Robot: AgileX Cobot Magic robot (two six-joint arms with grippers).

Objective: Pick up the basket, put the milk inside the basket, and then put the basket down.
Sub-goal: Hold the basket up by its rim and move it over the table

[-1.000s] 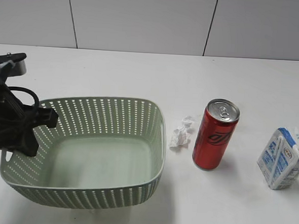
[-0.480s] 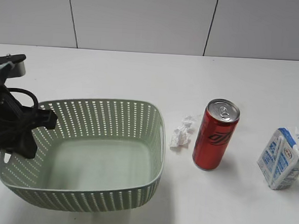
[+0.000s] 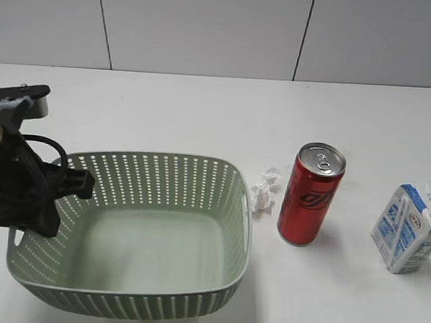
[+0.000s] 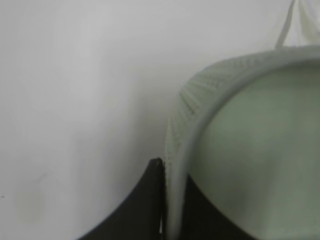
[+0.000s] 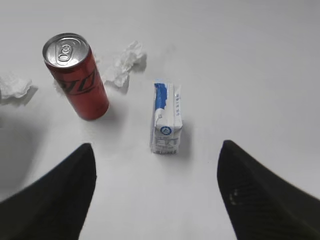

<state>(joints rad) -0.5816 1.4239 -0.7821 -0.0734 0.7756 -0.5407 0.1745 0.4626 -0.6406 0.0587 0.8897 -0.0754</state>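
**Exterior view: left gripper clamping the basket rim, milk sitting far right**

Exterior view is showing the left gripper (image 3: 48, 199) closing on the left rim of the basket (image 3: 194, 277), near the counter's front-left corner. In the left wrist view the dark fingers (image 4: 142, 200) are sitting on either side of the rim with the wall pinched between them. The basket is sitting slightly tilted and showing nothing inside; whether it is touching the counter (image 3: 204, 109) cannot be told.

Just beside the basket's right side, crumpled paper (image 3: 263, 191) is lying on the counter. Next to it, right of the middle, a red can (image 3: 310, 194) is standing upright.

Near the right edge, the milk (image 3: 407, 228) is standing upright, apart from the can.

In the right wrist view the right gripper (image 5: 155, 200) is hanging above the counter with its jaws spread wide and nothing between them; the milk (image 5: 167, 116) is lying in line with the gap, beyond the fingertips, the can (image 5: 76, 75) to its left.
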